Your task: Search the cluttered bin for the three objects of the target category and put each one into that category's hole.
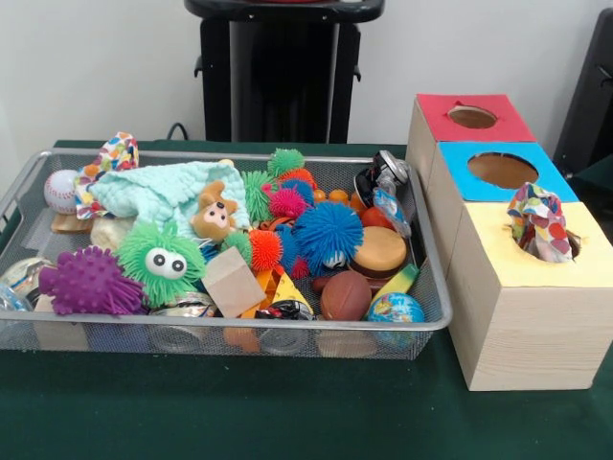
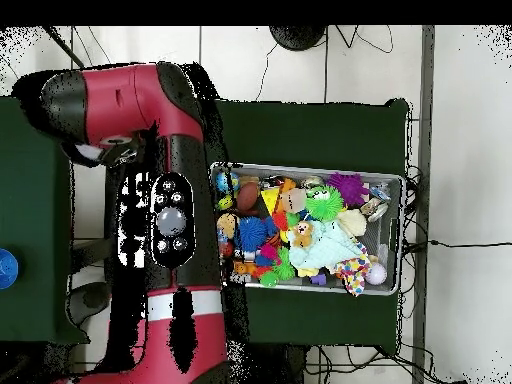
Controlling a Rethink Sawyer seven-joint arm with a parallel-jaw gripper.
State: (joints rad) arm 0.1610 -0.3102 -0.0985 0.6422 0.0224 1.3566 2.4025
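A wooden box with three holes stands right of the bin: a red-topped hole (image 1: 472, 117), a blue-topped one (image 1: 502, 170) and a yellow-topped one (image 1: 551, 244). A colourful patterned cloth (image 1: 538, 218) sticks out of the yellow hole. A second patterned cloth (image 1: 113, 158) (image 2: 352, 275) lies at the bin's back left corner, beside a pale teal cloth (image 1: 158, 190) (image 2: 330, 248). The red arm (image 2: 180, 150) is folded above the box in the overhead view. Its gripper end (image 2: 108, 152) points down, too unclear to read.
The wire mesh bin (image 1: 436, 278) (image 2: 400, 230) holds several spiky rubber balls, a green googly-eyed ball (image 1: 161, 259), a purple spiky ball (image 1: 88, 281), a baseball (image 1: 60, 190), a small teddy (image 1: 215, 213), a wooden block (image 1: 233, 281), a globe ball (image 1: 395, 309) and cans.
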